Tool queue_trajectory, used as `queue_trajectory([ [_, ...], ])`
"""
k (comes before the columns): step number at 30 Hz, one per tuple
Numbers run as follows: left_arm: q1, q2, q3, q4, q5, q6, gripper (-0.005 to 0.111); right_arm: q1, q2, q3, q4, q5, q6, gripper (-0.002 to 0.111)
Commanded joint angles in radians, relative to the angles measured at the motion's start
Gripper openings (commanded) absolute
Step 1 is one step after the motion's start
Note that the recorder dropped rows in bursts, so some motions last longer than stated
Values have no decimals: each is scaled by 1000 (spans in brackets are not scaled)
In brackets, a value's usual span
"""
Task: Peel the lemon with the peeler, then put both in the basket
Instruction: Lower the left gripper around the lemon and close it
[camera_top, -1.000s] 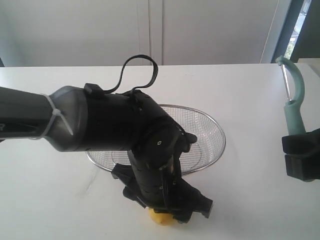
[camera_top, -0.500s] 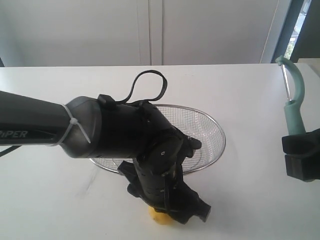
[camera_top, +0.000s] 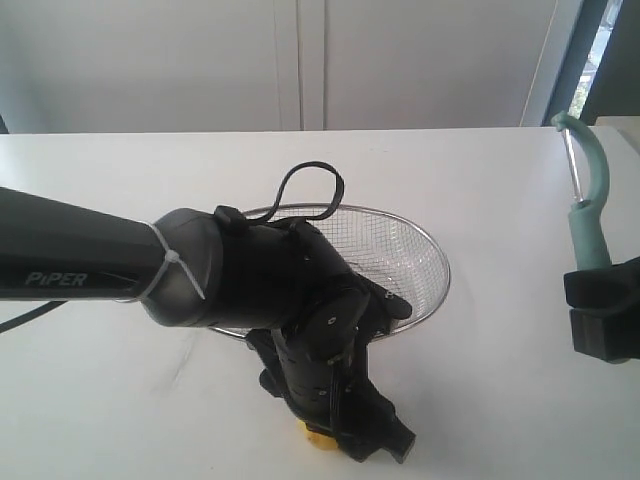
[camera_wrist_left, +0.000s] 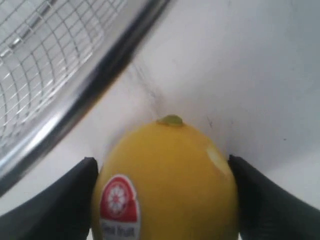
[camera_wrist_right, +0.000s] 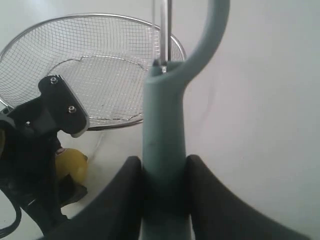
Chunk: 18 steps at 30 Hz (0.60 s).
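Table (camera_top: 480, 180) is carrying basket (camera_top: 441, 262) and lemon (camera_wrist_left: 170, 170), white like the wall (camera_top: 200, 60) behind. Left pincer (camera_wrist_left: 165, 200) is straddling the lemon, open; right pincer (camera_wrist_right: 165, 200) is gripping the peeler (camera_wrist_right: 162, 125).

"PiPER" in white on left arm (camera_top: 60, 278), dark casing. Lemon (camera_wrist_left: 167, 185) has red/white sticker (camera_wrist_left: 119, 205) w/ logo; its wording is too blurry to read.

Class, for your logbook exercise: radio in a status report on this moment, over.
Left gripper open, straddling lemon on table. Right gripper shut on peeler, upright. Basket beside lemon, nothing blocking.
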Motion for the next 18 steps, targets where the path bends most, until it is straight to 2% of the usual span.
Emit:
queue_trajectory([
  [1,-5,4,-3,2,2,22,74,-2,-4,-1,-6,-11,-11,0],
  [9,-5,4,-3,2,6,24,70,-2,-4,-1,-6,-11,-11,0],
  [18,-5,4,-3,2,14,24,28,-2,-4,-1,-6,-11,-11,0],
])
